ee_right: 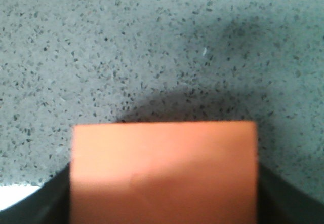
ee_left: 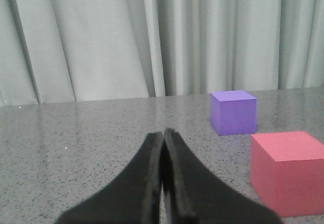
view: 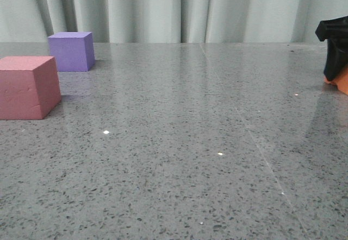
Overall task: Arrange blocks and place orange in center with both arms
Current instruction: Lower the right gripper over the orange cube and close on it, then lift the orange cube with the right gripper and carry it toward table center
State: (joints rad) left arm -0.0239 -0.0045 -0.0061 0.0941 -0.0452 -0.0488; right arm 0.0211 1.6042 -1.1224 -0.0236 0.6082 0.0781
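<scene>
The pinkish-red cube [view: 27, 87] sits at the table's left edge, with the purple cube [view: 71, 50] just behind it. Both also show in the left wrist view, the purple cube [ee_left: 233, 111] farther off and the pinkish-red cube [ee_left: 288, 171] nearer. My left gripper [ee_left: 163, 133] is shut and empty, hovering beside them. My right gripper [view: 334, 55] is at the far right edge, shut on the orange cube [view: 342, 80]. In the right wrist view the orange cube [ee_right: 164, 171] fills the space between the dark fingers [ee_right: 48, 201], low over the table.
The grey speckled tabletop [view: 179, 142] stretches between the two groups. A pale curtain [view: 163, 6] hangs behind the table's far edge.
</scene>
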